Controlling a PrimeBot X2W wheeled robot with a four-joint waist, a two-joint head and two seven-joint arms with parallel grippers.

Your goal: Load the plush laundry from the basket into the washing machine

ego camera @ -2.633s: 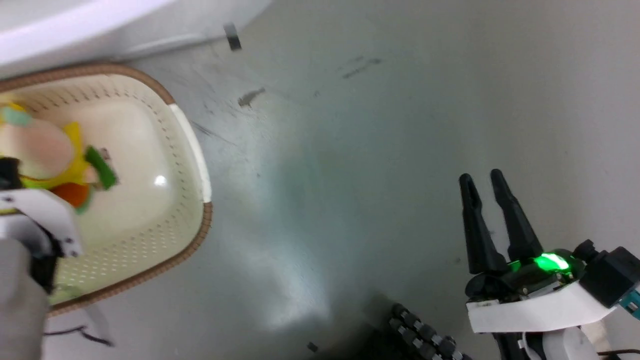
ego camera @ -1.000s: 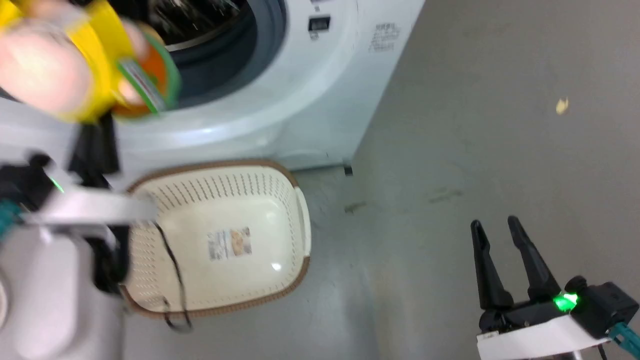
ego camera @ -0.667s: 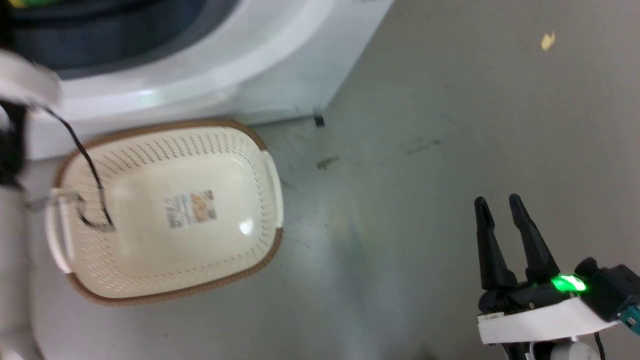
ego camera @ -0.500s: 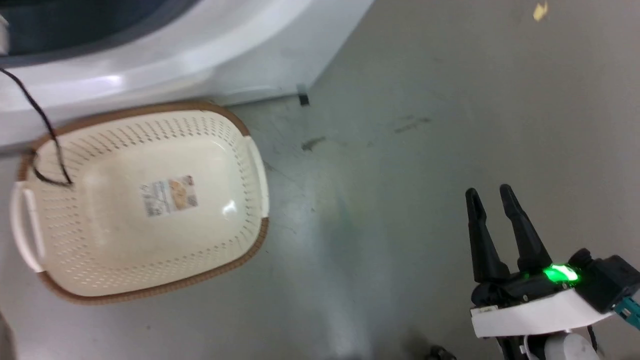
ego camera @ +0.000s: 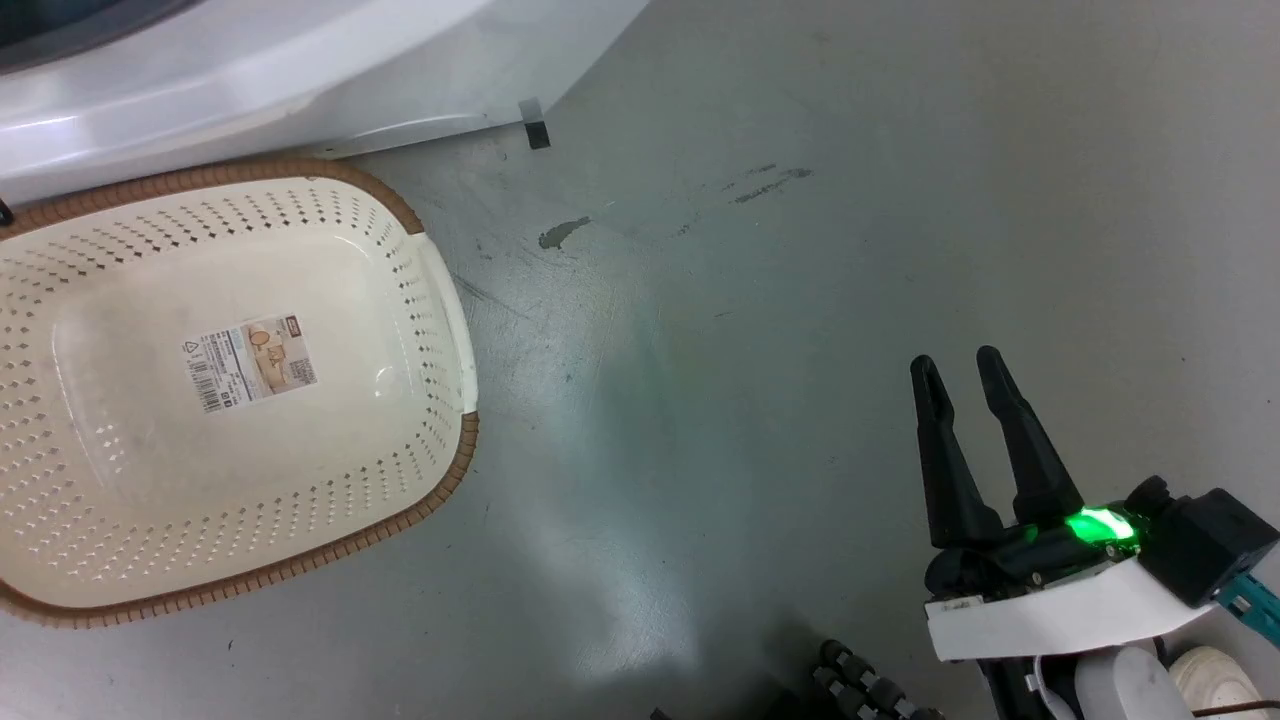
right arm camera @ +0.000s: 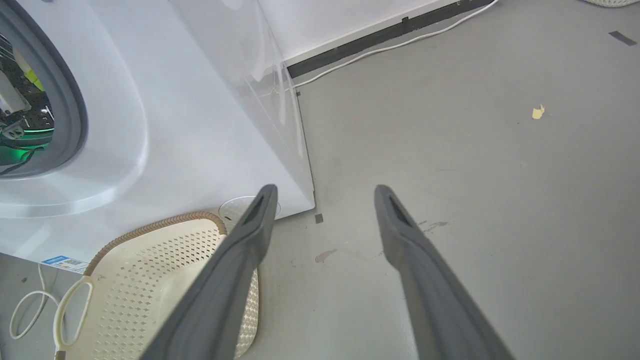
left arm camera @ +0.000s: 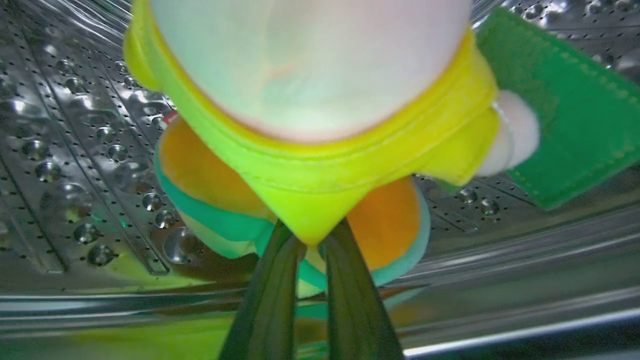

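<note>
- Left jaws nearly closed, pinching the toy's [left arm camera: 320, 200] yellow body inside the steel drum [left arm camera: 75, 200].
- Right jaws spread apart over the floor [ego camera: 700, 300].
- Toy's head pale pink, base orange.

One basket [ego camera: 432, 420], one washing machine [ego camera: 300, 60], one plush laundry [left arm camera: 320, 175] (single paper label [ego camera: 250, 362] in basket).

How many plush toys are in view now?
1: the plush toy, pinched by the left gripper inside the washer drum. The basket is cropped at its left edge.
</note>
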